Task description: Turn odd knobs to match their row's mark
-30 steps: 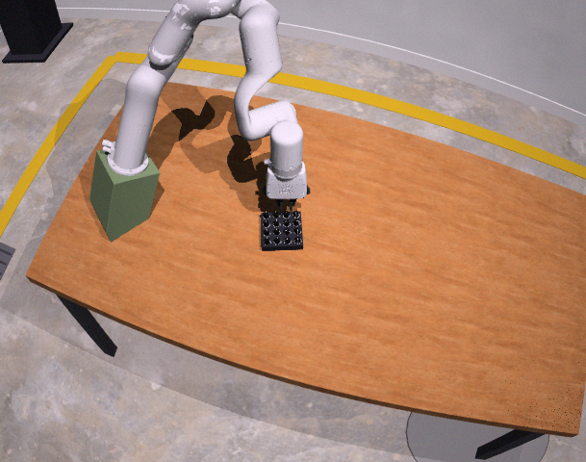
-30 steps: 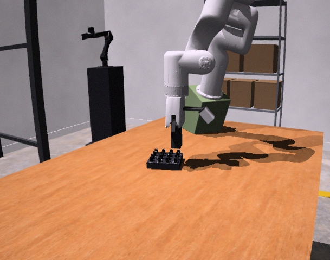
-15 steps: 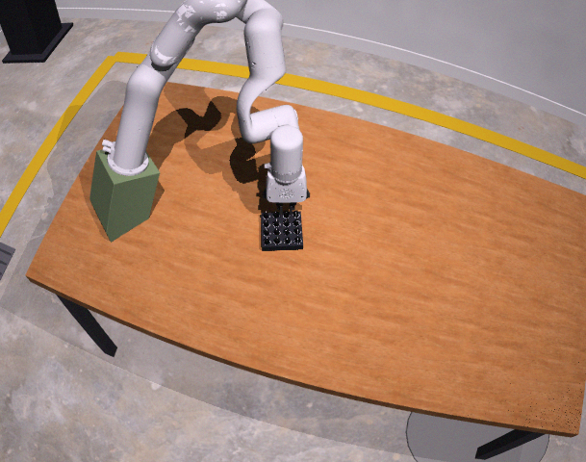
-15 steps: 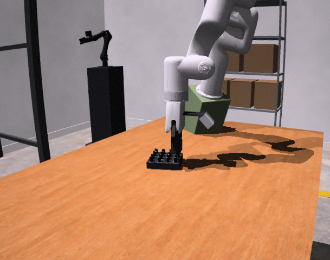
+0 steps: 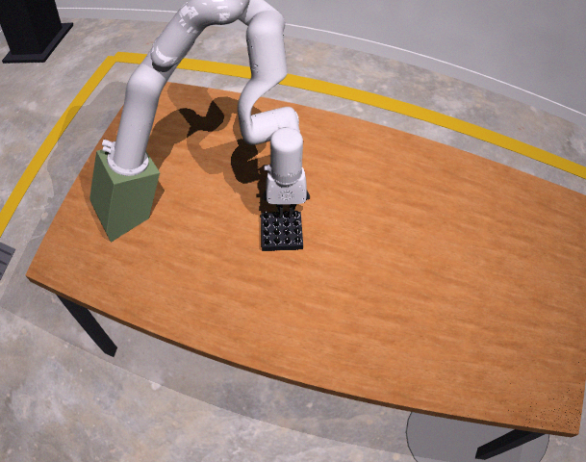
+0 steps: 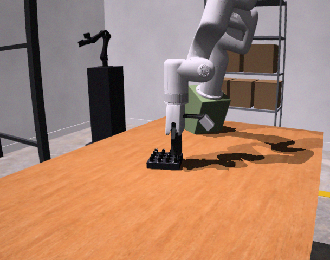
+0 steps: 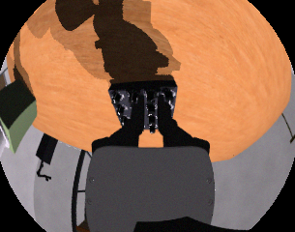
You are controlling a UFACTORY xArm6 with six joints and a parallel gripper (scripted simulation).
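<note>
The black knob box (image 5: 282,237) (image 6: 159,164) (image 7: 124,104) stands on its feet on the wooden table (image 5: 382,258), a little left of its middle. My gripper (image 5: 283,211) (image 6: 176,151) (image 7: 151,102) points straight down over the box's edge row at the top in the top view. Its fingers are lowered to knob height and stand narrowly apart around one knob there. I see no grip on the knob. The knob names and white lines are too small to read in any view.
The arm's green base block (image 5: 121,196) (image 6: 212,113) stands on the table to the left of the box. Dark arm shadows lie on the table behind the box. A black pedestal with a small arm (image 6: 105,97) and shelves with cartons (image 6: 254,75) stand off the table.
</note>
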